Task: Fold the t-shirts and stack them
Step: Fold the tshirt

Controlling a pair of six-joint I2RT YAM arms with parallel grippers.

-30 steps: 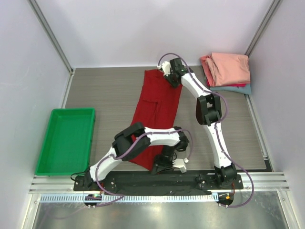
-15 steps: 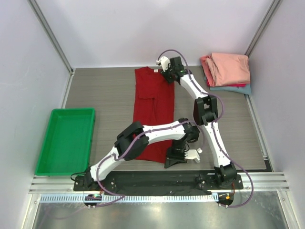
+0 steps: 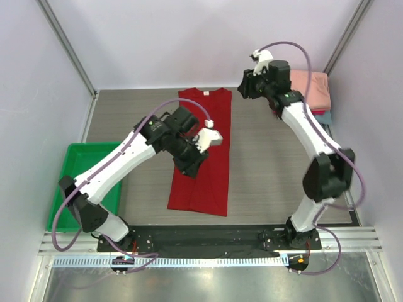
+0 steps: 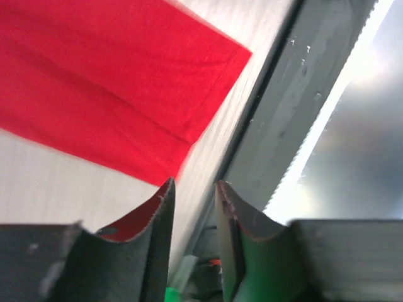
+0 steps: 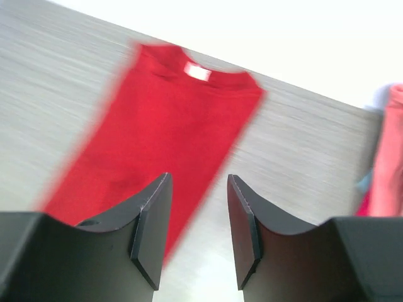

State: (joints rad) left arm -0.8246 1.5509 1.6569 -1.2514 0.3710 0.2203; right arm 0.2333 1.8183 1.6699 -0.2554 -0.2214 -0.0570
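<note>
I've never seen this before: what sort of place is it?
Probably a robotics test cell: the left arm and right arm are bolted to a table, blank white panels box it in, and a red t-shirt lies flat.

Can't see the left-middle of the red shirt (image 3: 211, 182) from above, buried under the left arm (image 3: 119, 167), same with part of the green tray (image 3: 88, 147). Only getting the right side of the folded stack (image 3: 313, 88) too, thanks to the right arm (image 3: 302, 126) in front, teal layer (image 3: 323, 117) barely a sliver. Blurry red shirt on both wrist cams, chopped by the frame on the left, tucked behind the fingers (image 5: 148, 233) on the right.
</note>
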